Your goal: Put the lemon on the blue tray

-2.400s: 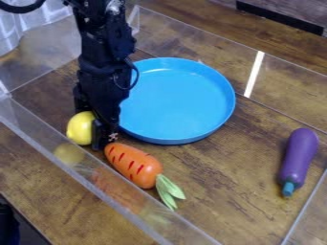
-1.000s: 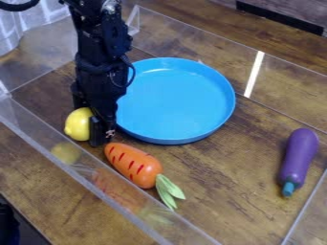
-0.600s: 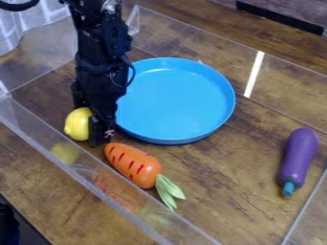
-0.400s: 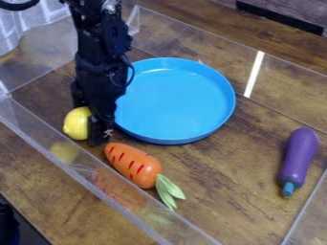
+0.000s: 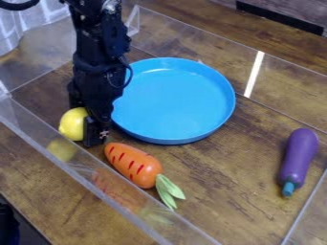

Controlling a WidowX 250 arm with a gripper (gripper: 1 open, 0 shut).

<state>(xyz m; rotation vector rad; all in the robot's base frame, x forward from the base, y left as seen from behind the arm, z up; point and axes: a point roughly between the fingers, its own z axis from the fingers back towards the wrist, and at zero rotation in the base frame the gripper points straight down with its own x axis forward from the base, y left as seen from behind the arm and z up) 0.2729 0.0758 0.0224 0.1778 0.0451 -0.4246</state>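
Beside the clear wall in the camera view: one yellow lemon (image 5: 73, 124), at the tips of one black gripper (image 5: 92, 129), jaw spread and grip unclear; one blue tray (image 5: 174, 100), up and right of both.

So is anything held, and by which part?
Can't tell: the black end effector overlaps the smooth yellow oval toy lemon in view, hiding any grip.

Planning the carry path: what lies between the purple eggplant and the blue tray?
Bare wooden table between the purple eggplant and blue tray, in the camera view.
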